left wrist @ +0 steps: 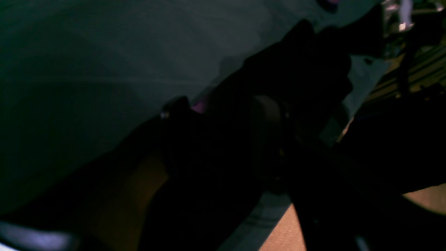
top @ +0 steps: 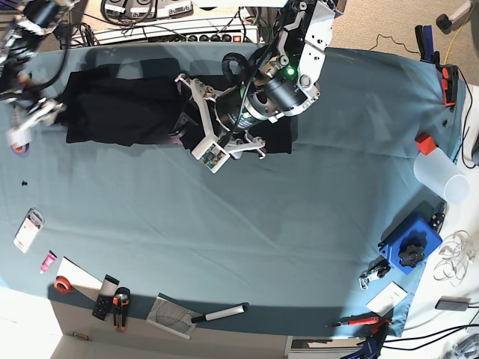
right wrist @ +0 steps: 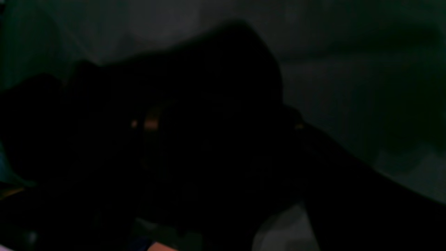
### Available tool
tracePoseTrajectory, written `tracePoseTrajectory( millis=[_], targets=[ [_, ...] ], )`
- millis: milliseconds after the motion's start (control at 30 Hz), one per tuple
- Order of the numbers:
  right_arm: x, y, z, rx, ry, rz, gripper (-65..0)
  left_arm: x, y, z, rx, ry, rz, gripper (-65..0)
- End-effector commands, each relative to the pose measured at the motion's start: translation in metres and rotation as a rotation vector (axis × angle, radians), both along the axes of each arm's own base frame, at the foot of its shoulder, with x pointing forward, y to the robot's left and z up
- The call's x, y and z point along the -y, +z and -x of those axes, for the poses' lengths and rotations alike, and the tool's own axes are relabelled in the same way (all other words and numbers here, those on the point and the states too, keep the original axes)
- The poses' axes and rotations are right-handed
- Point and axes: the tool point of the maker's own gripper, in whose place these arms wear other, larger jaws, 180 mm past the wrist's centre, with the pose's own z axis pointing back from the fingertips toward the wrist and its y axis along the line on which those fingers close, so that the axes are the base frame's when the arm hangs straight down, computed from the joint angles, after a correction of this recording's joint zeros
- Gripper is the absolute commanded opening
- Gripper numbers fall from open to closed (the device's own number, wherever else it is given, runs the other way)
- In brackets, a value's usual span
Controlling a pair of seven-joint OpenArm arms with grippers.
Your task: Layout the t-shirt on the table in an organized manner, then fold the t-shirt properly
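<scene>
Black t-shirt (top: 123, 108) is laid flat as a long folded strip along far side of teal table (top: 299, 217), partly hidden by arm.

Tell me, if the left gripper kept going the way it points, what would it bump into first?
Probably the t-shirt. The left gripper points along the table at the black cloth right in front of its open jaws. How high it hangs above the cloth is hard to tell.

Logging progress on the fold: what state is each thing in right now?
t-shirt: spread as a long band along the table's far edge, not neatly folded.
left pincer: open, over the shirt's middle.
right pincer: at the shirt's end, grip unclear.
table: covered in teal cloth.
</scene>
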Motion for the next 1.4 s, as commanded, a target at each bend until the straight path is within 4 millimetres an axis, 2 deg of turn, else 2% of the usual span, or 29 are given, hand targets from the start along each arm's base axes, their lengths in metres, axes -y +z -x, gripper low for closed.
tracePoseTrajectory(
  millis=[0,133,333,500,633,833,867,967,1033,1133,1233,1367],
  targets=[
    [0.009,0.010,-0.007,0.029,-0.017,0.010,-26.8,0.005,0.016,-0.003,0.034,0.002,0.048,-35.6],
    [0.017,-0.017,0.012,-0.092,-0.065,0.024,-26.8,0.005,0.016,-0.003,0.034,0.002,0.048,-35.6],
    [0.011,-0.036,0.021,-0.142,-0.077,-0.031,-26.8,0.006,0.018,-0.004,0.043,0.005,0.059,-35.6],
    [-0.025,-0.035,0.008,-0.035,-0.062,-0.174,-26.9,0.006,0.023,-0.006,0.060,0.012,0.079,-35.6],
    [-0.048,-0.040,0.006,-0.006,-0.072,-0.256,-26.9,0.006,0.023,-0.006,0.060,0.012,0.078,-35.6],
    [-0.044,-0.033,0.002,0.014,-0.070,-0.255,-27.7,0.006,0.023,-0.006,0.060,0.012,0.078,-35.6],
    [-0.042,-0.031,0.002,0.016,-0.069,-0.247,-31.3,0.006,0.023,-0.006,0.060,0.012,0.078,-35.6],
    [-0.037,-0.026,-0.001,0.025,-0.060,-0.225,-53.9,0.006,0.023,-0.006,0.060,0.013,0.079,-35.6],
    [-0.036,-0.021,-0.003,0.043,-0.045,-0.208,-65.0,0.006,0.023,-0.006,0.060,0.013,0.079,-35.6],
    [-0.035,-0.015,-0.005,0.065,0.010,-0.141,-65.0,0.005,0.022,-0.007,0.060,0.016,0.072,-35.6],
    [-0.020,-0.016,0.000,0.004,0.037,-0.007,-65.0,-0.007,0.011,-0.016,0.049,0.088,-0.003,-36.5],
    [0.020,0.014,-0.026,0.083,-0.011,0.185,-65.0,-0.036,-0.011,-0.028,0.084,0.175,-0.222,-50.2]
  ],
)
